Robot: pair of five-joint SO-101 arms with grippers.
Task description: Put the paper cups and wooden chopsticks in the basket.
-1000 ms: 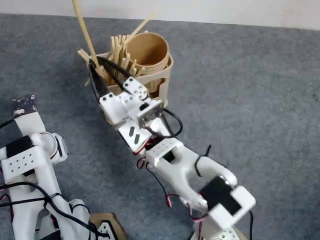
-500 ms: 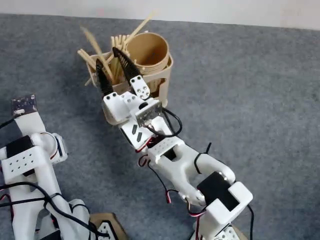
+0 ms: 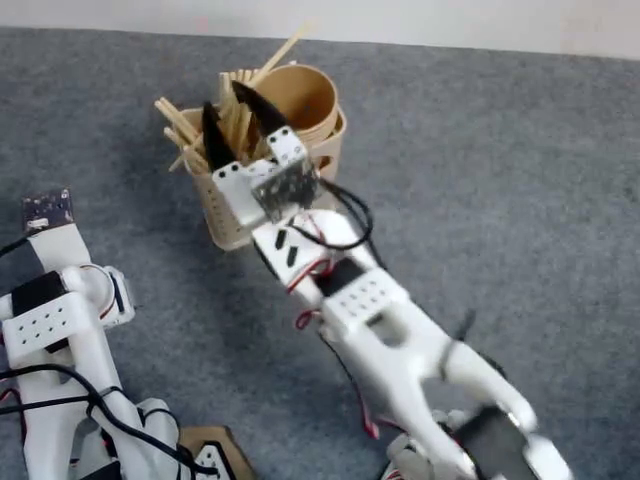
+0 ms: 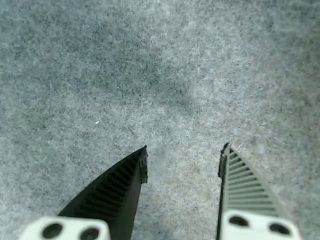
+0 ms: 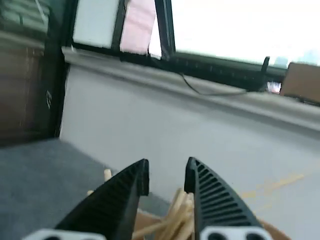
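The right gripper (image 3: 226, 100) is held spread above the beige slatted basket (image 3: 228, 215). Thin wooden chopsticks (image 3: 180, 125) are judged light, stiff, pinchable mid-length.

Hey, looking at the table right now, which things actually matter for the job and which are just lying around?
Part of the job:
basket
paper cups, nested in the basket
wooden chopsticks, standing in the basket
right gripper, above the basket, jaws open

Just there:
grey carpet
left gripper, jaws open over bare carpet
brown box in the room behind
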